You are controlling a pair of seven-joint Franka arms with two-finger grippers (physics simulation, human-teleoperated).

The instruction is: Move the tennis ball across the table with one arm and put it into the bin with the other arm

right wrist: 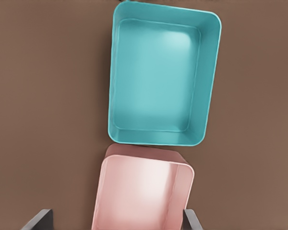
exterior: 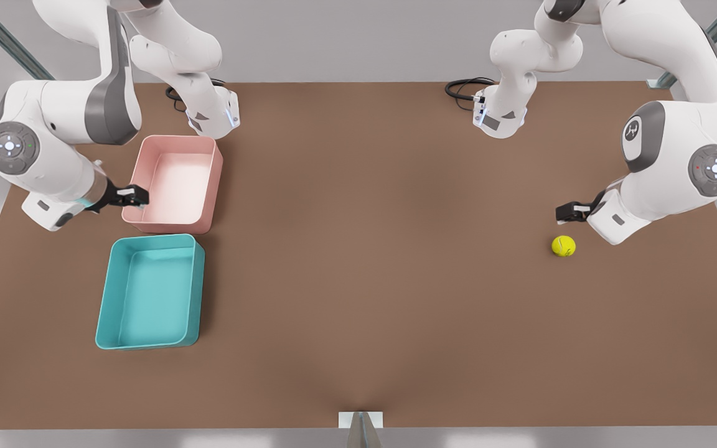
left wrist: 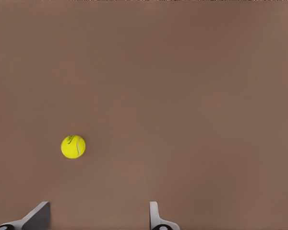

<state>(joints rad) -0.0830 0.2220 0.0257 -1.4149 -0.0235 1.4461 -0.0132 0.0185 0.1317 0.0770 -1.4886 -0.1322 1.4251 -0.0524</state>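
Brown worktop (exterior: 358,280): our left gripper (exterior: 565,213), jaws released, hovers near the tennis ball (exterior: 563,246); next we grasp it. Our right gripper (exterior: 134,196), jaws released, waits over the pink tray (exterior: 175,184) beside the bin (exterior: 150,291).

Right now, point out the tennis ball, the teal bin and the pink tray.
tennis ball (exterior: 563,246): front view, middle of the ball.
teal bin (exterior: 150,341): front view, its near wall.
pink tray (exterior: 168,227): front view, its near wall.
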